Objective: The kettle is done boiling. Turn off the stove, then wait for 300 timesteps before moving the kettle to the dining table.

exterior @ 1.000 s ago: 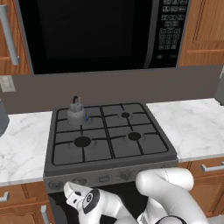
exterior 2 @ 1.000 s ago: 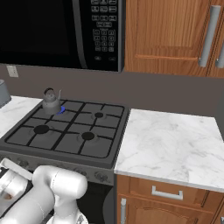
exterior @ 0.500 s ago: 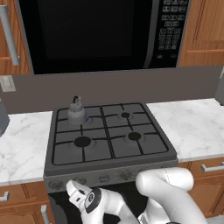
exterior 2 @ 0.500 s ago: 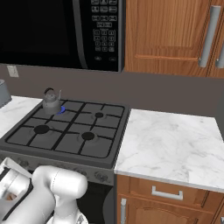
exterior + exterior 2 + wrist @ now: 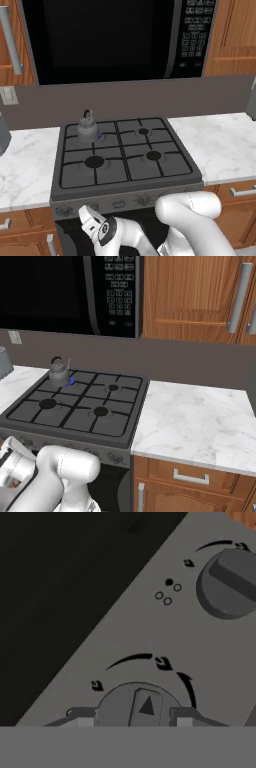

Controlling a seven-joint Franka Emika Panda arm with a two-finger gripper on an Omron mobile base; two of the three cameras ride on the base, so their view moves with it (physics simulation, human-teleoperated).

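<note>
The small dark-grey kettle (image 5: 87,127) (image 5: 58,372) stands upright on the back-left burner of the stove (image 5: 127,172) (image 5: 75,418). A small blue flame (image 5: 99,135) (image 5: 71,381) shows at its base. The dining table is out of view. My gripper (image 5: 132,718) is down at the stove's front panel, and its hand (image 5: 95,226) (image 5: 9,466) shows below the panel's left part. In the hand view a round knob (image 5: 137,704) with a pointer mark sits tight between the two finger tips, which press its sides. A second knob (image 5: 230,582) lies up and to the right.
A black microwave (image 5: 115,40) hangs above the stove. Marble counters (image 5: 220,145) (image 5: 195,421) flank it, with wooden cabinets and drawers below. A rounded silver toaster (image 5: 2,135) stands at the far left. The dark oven door (image 5: 60,587) lies beside the knob panel.
The hand has shifted a little to the right along the front panel. The kettle has not moved and the blue flame still shows.
</note>
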